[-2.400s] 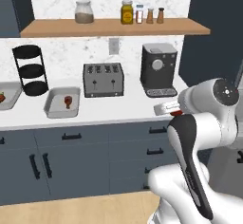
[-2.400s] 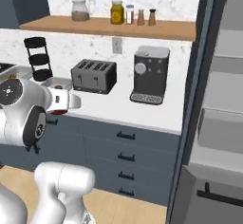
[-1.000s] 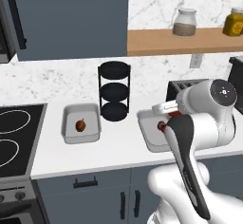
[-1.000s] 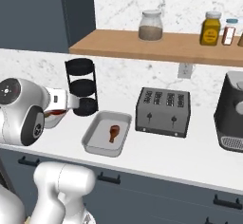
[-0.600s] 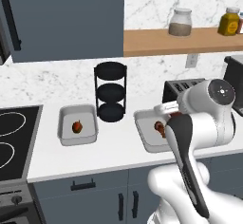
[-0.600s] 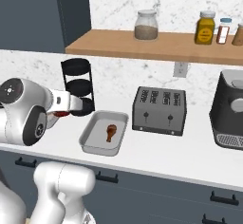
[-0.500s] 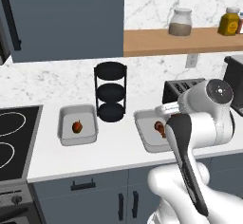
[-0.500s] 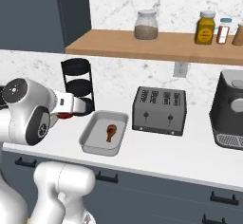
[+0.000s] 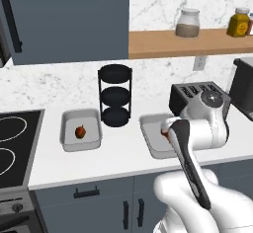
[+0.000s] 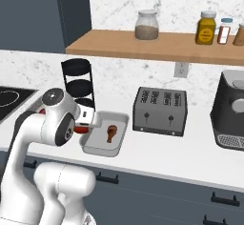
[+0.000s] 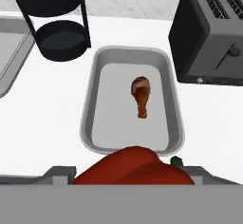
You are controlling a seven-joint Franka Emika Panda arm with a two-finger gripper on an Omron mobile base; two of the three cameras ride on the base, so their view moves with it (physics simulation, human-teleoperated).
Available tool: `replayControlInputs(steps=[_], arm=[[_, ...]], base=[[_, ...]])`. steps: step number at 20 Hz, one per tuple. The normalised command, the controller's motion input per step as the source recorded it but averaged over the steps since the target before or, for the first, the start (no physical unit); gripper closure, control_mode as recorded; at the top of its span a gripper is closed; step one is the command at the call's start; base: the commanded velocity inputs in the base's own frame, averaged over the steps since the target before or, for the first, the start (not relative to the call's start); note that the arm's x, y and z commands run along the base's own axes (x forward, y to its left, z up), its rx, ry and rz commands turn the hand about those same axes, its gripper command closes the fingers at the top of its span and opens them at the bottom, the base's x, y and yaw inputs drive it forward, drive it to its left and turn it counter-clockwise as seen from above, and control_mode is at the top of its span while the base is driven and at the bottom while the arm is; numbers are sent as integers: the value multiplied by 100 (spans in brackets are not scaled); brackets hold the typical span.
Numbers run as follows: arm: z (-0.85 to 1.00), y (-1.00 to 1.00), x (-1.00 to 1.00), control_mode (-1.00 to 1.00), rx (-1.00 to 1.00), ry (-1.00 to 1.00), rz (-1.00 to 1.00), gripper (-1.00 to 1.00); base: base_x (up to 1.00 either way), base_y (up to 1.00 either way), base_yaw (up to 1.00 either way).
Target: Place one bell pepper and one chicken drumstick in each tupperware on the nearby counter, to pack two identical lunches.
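**Pepper in the claw above the right tray**

Pepper (image 11: 135,167), red with a green stem, sits gripped in the claw (image 10: 85,123), whose jaws stand wide around it. The claw hangs over the near end of the right tray (image 11: 173,105), one of two grey trays on the white worktop (image 9: 118,157). A drumstick (image 11: 141,95) lies in the middle of that tray, meaty end toward the far wall. In the right base view the drumstick (image 10: 111,133) lies just beyond the claw. A black three-tier rack (image 9: 115,101) stands behind and between the trays. The left tray (image 9: 66,143) holds one small reddish-orange item (image 9: 79,132), too small to name. A dark toaster (image 10: 160,110) stands just right of the right tray, and a coffee machine (image 10: 232,108) stands further right. A stovetop (image 9: 15,142) lies left of the left tray. Jars stand on the wooden shelf (image 10: 157,46) above.
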Motion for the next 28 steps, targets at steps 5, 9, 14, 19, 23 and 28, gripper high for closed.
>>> replayControlInputs(steps=[5, 9, 14, 19, 23, 28], arm=[[-70, 0, 92, -100, 2, 9, 5, 100], [-50, 0, 88, -100, 0, 8, 4, 100], [-26, -2, 63, -100, 0, 12, 0, 100], [-50, 0, 42, -100, 0, 11, 0, 100], [-59, -7, 22, -100, 0, 1, 2, 100], [-48, -9, 31, -100, 0, 0, 2, 100]], base=[[0, 0, 0], [0, 0, 0], [0, 0, 0], [0, 0, 0], [0, 0, 0], [0, 0, 0]])
